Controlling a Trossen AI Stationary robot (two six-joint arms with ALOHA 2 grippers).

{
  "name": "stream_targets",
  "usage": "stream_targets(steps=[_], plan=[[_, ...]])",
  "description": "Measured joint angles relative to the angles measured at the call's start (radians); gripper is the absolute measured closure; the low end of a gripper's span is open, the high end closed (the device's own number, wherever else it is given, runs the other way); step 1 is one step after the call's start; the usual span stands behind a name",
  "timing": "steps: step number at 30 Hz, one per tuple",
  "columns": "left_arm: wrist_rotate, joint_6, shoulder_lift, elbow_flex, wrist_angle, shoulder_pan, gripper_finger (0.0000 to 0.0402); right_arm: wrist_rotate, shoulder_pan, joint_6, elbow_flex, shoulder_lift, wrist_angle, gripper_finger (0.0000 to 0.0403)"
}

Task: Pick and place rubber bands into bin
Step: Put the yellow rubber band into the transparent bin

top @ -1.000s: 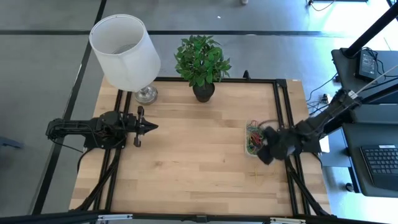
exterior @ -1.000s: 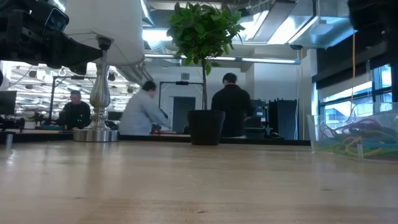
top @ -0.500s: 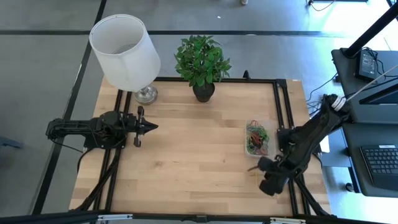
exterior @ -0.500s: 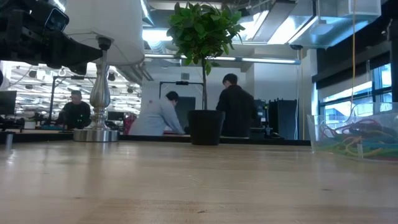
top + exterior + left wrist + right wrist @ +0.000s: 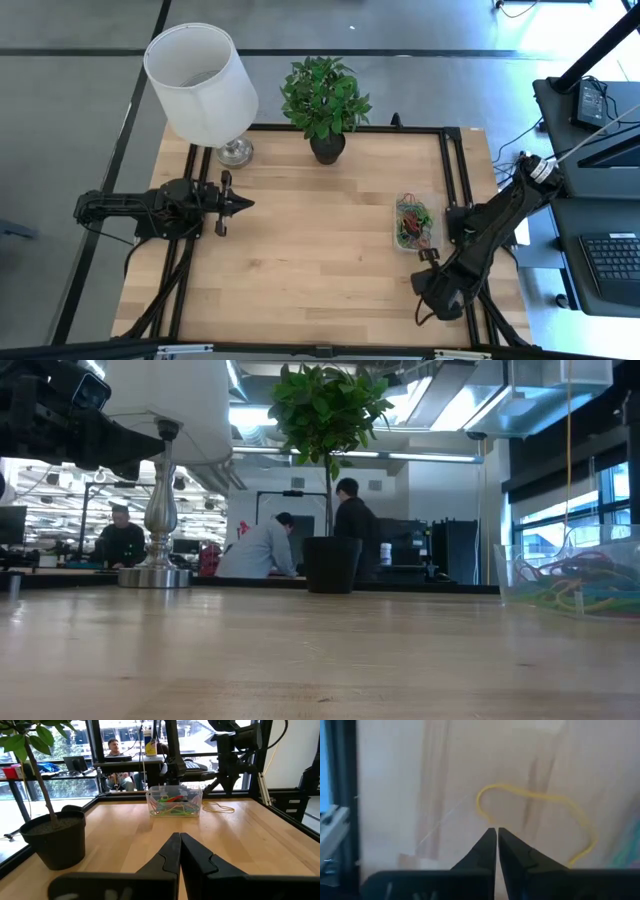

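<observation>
The step in hand looks to be fetching one stray yellow rubber band (image 5: 535,817) that lies flat on the bare wood of the table (image 5: 300,250), just on the near side of the bin (image 5: 414,222), which sits toward the right edge and already holds a tangle of rubber bands (image 5: 172,805) in green, red and orange. The right gripper (image 5: 496,834) hangs above that loop near the table's right front corner, its two dark fingers pressed tip to tip and holding nothing, pointed at one edge of the loop. To do this well, the arm would need to part the fingers before it descends, so that one tip lands inside the loop and the other outside, straddling the thin strand. It should come down until the tips just meet the wood, since so flat a band would slip under a grip that closes too high. Pinching along the long curved side seems safer than at the end. A straight lift before carrying it toward the bin would keep the floppy loop from snagging the rim. The left gripper (image 5: 179,840) waits at the left side, fingers closed and empty.
</observation>
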Motion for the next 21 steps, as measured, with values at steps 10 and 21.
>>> stream_targets(steps=[10,21], plan=[[0.001,0.0,0.0,0.0,0.0,0.0,0.0395,0.057,-0.061,-0.216,0.0,0.037,0.031,0.0379],[0.001,0.0,0.0,0.0,0.0,0.0,0.0395,0.039,-0.092,-0.242,0.005,0.154,0.11,0.0311]])
